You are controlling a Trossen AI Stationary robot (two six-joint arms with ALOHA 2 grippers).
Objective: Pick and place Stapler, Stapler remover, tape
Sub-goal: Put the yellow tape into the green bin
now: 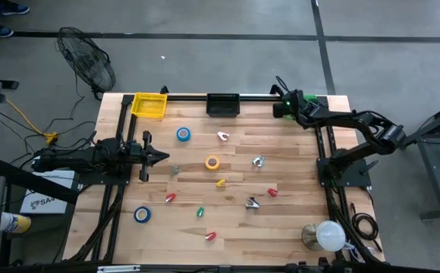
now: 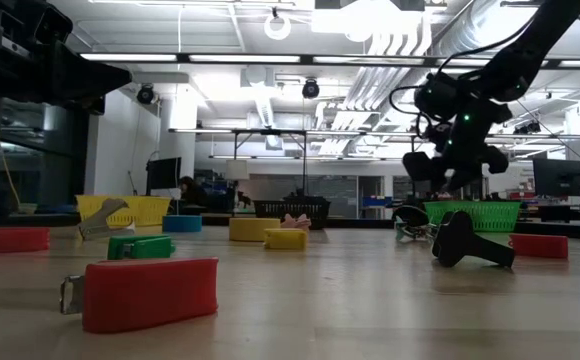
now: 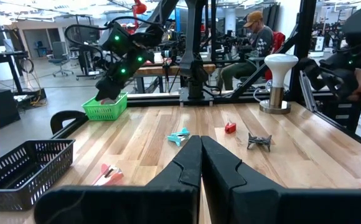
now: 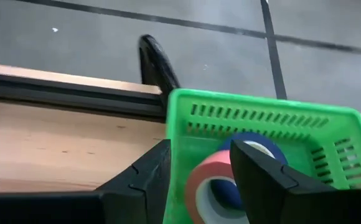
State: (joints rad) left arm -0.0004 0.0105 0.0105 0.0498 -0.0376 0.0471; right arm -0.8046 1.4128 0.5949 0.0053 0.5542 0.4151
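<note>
My right gripper hangs over the green basket at the table's far right corner, part open above a pink tape roll. A blue tape roll lies inside that basket. On the table lie two blue tape rolls and a yellow one. Among them are small staple removers and small red, yellow and green staplers. My left gripper waits shut and level at the table's left side. My right gripper holds nothing, coming from above and slanting down. The roll stands on edge, its open centre toward the wrist camera, resting in the basket against the blue roll. One finger covers the roll's side; the other finger stands clear of it.
A yellow basket and a black basket stand along the far edge. A lamp with a white shade stands at the near right corner. A fan stands on the floor beyond the far left corner.
</note>
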